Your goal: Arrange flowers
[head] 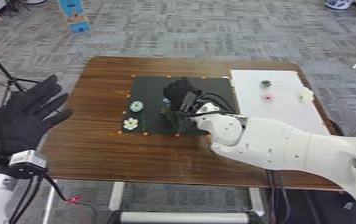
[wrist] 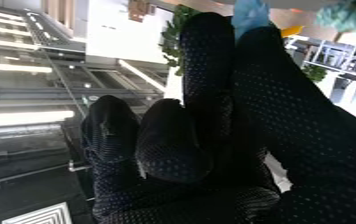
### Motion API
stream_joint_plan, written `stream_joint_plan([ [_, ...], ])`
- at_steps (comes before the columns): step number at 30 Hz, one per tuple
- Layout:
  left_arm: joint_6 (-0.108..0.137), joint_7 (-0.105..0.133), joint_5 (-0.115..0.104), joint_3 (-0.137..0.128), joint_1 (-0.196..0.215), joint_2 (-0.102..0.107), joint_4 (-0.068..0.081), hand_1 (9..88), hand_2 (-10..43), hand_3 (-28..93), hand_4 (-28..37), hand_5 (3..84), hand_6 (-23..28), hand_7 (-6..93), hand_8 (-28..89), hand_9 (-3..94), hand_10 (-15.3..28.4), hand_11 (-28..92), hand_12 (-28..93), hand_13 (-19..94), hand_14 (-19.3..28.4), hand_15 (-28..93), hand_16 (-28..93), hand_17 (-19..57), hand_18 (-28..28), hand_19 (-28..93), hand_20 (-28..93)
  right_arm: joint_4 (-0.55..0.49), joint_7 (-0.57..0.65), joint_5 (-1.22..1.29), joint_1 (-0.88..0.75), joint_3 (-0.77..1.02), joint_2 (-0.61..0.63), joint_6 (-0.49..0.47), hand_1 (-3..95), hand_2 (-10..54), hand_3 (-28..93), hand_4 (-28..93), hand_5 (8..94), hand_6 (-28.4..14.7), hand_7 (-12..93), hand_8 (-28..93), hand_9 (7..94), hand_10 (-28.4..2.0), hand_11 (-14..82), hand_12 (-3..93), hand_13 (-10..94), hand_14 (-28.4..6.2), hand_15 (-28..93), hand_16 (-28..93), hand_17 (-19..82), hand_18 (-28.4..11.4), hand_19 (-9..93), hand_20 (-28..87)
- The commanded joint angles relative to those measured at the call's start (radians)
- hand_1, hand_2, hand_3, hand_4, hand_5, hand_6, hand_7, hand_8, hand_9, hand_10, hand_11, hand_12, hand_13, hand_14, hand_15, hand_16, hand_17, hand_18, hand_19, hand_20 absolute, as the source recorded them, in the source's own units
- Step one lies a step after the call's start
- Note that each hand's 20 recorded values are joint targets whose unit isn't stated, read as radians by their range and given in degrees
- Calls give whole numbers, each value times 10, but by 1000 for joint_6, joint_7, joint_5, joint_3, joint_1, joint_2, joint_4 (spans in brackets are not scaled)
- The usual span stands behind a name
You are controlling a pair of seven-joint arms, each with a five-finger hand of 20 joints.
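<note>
Right hand (head: 180,89) pinched a blue flower (wrist: 250,16) between thumb and finger over the black mat (head: 148,87), apparently to line it up beside the teal flower (head: 136,106) and white flower (head: 131,123) laid there.

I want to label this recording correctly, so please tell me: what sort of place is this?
Probably a robot lab or an office-like test room: grey carpet, a black tripod at the left, and bright strip lights in the right wrist view.
</note>
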Motion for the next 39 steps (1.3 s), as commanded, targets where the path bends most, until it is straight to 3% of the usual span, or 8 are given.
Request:
stream_joint_plan([
  [1,6,-10,-6,25,-38,13,17,199,-68,676,-283,275,31,133,-72,200,97,101,177,166,130,105,66,-131,241,390,63,43,-12,-15,-6,10,-46,-9,499,-95,808,-283,733,43,425,-27,845,-56,245,461,746,-45,858,343,422,-204,932,649],
  [10,5,-14,-7,24,-42,17,20,200,-65,675,-283,275,30,134,-73,200,98,101,176,166,130,107,65,-131,241,389,64,29,-3,-40,-13,11,-46,-64,495,-95,806,-283,725,50,422,-32,840,-54,232,459,742,-44,858,345,418,-203,932,648],
  [14,7,-17,-8,30,-53,21,25,199,-66,678,-283,275,31,134,-73,200,98,101,176,166,130,107,64,-130,241,389,64,21,2,-44,-35,62,-43,-126,475,-95,797,-283,672,52,416,-41,810,-49,203,459,719,-44,858,350,397,-200,932,638],
  [23,10,-16,-6,30,-52,21,26,200,-63,677,-283,275,31,133,-72,200,98,101,176,167,130,109,64,-130,240,389,64,1,31,-61,-46,105,-37,-149,450,-95,789,-283,616,40,392,-46,762,-53,186,447,698,-46,864,348,376,-201,932,628],
  [31,3,-10,-6,8,-11,1,6,202,-62,677,-283,276,31,133,-73,200,98,103,176,166,129,109,63,-130,240,389,65,-142,188,-84,-63,217,24,-137,397,-95,825,-283,605,34,332,-34,701,-72,251,374,692,-52,869,344,375,-207,932,632],
  [33,6,-7,-6,5,-2,-2,2,202,-62,678,-283,276,31,134,-73,200,97,103,176,167,129,108,63,-131,240,389,65,-196,226,-91,-63,250,65,-112,388,-95,834,-282,587,29,310,-120,683,-75,274,347,688,-56,870,343,374,-208,932,634],
  [37,6,-4,-3,-4,15,-10,-7,201,-61,679,-283,275,31,134,-73,200,98,103,175,167,130,107,64,-131,241,390,66,-285,264,-106,-80,327,174,-80,350,-95,859,-269,526,2,279,-140,575,-110,320,254,656,-70,869,339,349,-219,932,625],
  [39,17,-11,-4,3,-2,-5,0,201,-60,679,-283,276,31,134,-73,200,98,104,175,167,130,107,64,-131,241,390,66,-288,247,-100,-106,389,219,-109,343,-95,864,-275,498,-11,261,-128,533,-119,312,248,637,-77,869,334,337,-219,928,615],
])
